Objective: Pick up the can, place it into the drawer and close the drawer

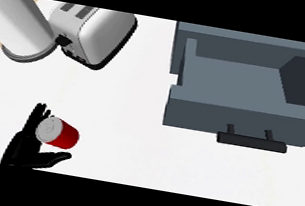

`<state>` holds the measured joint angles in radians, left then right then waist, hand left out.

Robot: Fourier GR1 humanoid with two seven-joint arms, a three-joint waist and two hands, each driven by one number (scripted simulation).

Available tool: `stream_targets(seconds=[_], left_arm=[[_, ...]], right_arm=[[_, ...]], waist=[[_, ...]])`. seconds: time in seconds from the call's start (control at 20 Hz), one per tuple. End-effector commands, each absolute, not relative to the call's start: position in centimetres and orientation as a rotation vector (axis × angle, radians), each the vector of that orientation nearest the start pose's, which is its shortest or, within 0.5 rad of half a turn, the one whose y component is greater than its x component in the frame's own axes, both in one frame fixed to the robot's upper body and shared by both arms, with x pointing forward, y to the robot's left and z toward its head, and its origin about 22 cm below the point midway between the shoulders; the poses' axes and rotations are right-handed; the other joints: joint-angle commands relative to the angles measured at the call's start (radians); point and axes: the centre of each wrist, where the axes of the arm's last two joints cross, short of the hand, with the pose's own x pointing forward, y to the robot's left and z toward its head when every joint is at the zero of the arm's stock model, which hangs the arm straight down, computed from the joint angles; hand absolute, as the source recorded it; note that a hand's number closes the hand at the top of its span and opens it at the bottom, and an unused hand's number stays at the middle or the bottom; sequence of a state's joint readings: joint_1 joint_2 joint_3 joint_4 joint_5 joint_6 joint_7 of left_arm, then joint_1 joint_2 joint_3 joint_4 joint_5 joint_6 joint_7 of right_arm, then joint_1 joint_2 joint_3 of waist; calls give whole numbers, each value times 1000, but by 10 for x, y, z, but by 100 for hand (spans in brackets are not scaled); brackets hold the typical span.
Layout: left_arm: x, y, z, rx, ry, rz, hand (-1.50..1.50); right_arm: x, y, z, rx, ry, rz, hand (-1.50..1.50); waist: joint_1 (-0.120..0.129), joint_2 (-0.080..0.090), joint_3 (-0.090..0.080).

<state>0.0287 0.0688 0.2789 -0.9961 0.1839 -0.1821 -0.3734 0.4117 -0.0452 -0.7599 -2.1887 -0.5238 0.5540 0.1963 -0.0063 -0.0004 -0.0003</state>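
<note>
Head view shows a white counter (137, 123) seen steeply from above. Near its front-left corner, the left hand (28, 147) shows with its fingers straight and pointing toward the far edge, the thumb spread out to the right. A red can (59, 132) with a silver top is upright by the fingers, between them and the thumb; the fingers are not curled round it, and I cannot tell whether the can rests on the counter or is lifted. Toward the right edge stands a grey drawer (251, 91), pulled open, with a dark bar handle (251, 142) on its front. At the far-left corner sits a silver toaster (92, 34), with a white cylinder (14, 26) just beside it.
</note>
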Motion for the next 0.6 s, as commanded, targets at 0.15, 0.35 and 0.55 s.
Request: stream_targets(seconds=[0.15,0.35,0.55], left_arm=[[201,311,-138,-54,-1389,406,-150],[202,298,-130,-108,-1396,376,150],[213,302,-120,-209,-1422,343,150]], right_arm=[[53,-390,119,-188,-1777,-96,-150],[67,-380,117,-187,-1778,-78,-150],[49,-396,120,-165,-1779,-105,-150]], waist=[[-3,0,0],[2,0,0],[-1,-1,0]])
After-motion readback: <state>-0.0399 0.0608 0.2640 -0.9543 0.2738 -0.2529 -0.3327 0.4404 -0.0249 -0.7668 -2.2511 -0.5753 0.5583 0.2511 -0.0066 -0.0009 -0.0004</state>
